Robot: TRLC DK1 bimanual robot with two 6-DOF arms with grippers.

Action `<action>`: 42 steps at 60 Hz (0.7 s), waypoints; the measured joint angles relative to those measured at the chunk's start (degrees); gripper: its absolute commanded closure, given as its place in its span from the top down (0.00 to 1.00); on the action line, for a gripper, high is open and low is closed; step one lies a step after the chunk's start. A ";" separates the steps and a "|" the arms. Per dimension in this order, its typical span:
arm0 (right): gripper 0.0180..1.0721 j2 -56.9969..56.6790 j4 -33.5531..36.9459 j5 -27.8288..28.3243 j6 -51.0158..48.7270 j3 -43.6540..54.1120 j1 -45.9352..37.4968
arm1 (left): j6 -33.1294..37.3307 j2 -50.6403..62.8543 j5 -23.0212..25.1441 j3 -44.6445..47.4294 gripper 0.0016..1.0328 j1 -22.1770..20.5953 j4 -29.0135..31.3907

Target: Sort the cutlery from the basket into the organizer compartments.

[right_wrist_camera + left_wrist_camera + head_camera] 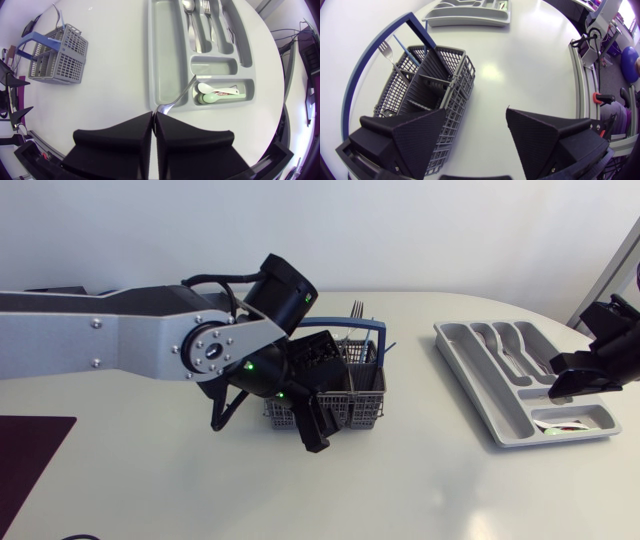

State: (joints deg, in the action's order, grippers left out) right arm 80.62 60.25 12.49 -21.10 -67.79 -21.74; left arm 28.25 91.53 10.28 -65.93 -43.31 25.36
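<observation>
Left gripper (pixel 476 112): I see its fingers spread wide and holding nothing, one over the cutlery basket (pixel 455 85), the other over bare table.
Right gripper (pixel 154 114): closed on a metal utensil (pixel 182 92) that slants over the organizer (pixel 165 50) edge.
Basket: a fork (pixel 385 49) stands at its far end.

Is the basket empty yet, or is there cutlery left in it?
Not empty: a fork stands tines-up in the basket, beside a thin blue stick.

The left arm (pixel 100 335) is extended in from the side; the left gripper (pixel 476 112) is tilted downward, fingers spread wide apart; the right gripper (pixel 153 116) is clamped, fingers pressed together on a metal utensil (pixel 177 95).
</observation>
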 measured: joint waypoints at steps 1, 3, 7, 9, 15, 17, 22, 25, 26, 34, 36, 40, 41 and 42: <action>0.05 0.20 -0.15 0.00 -0.20 0.17 -0.48 | 0.00 0.00 0.00 0.00 0.80 0.00 0.02; 0.05 0.66 -0.46 0.00 -0.52 0.44 -1.49 | 0.00 0.00 0.00 0.00 0.80 0.00 0.02; 0.05 1.90 -0.96 -0.17 -1.81 0.72 -4.44 | 0.00 0.00 0.00 0.00 0.80 0.00 0.00; 0.05 2.25 -1.31 -0.33 -2.14 0.81 -5.38 | 0.00 0.00 0.00 0.00 0.80 0.00 0.02; 0.05 2.95 -1.79 -0.37 -3.23 1.07 -7.82 | 0.00 0.00 0.00 0.00 0.80 0.00 0.02; 0.05 3.02 -1.81 -0.39 -3.50 1.07 -8.35 | 0.00 0.00 0.00 0.00 0.80 0.00 0.02; 0.05 3.34 -2.01 -0.76 -4.68 1.07 -10.47 | 0.00 0.00 0.00 0.00 0.80 0.00 0.02; 0.05 3.89 -2.43 -0.81 -5.09 1.07 -11.30 | 0.00 0.00 0.00 0.00 0.80 -0.04 0.02; 0.05 4.20 -2.64 -0.83 -5.11 1.07 -11.58 | 0.00 0.00 0.00 0.00 0.80 -0.09 0.02; 0.05 7.15 -5.57 -2.10 -5.77 1.05 -13.86 | 0.00 0.00 -0.02 0.00 0.80 -0.39 0.02; 0.05 8.83 -6.75 -2.54 -5.97 0.81 -14.71 | 0.00 0.00 0.00 0.00 0.80 -0.39 0.02; 0.05 11.96 -8.72 -3.45 -5.99 0.72 -15.63 | 0.00 0.00 0.00 0.00 0.80 -0.37 0.02; 0.05 12.46 -8.96 -3.58 -5.99 0.72 -15.76 | 0.00 0.00 0.00 0.00 0.80 -0.37 0.02; 0.05 12.90 -9.27 -3.58 -5.99 0.72 -15.89 | 0.00 0.00 -0.02 0.00 0.80 -0.37 0.00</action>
State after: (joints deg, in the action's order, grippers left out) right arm 93.51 50.98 8.91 -27.09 -67.07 -37.63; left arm 28.25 91.53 10.26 -65.93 -43.68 25.36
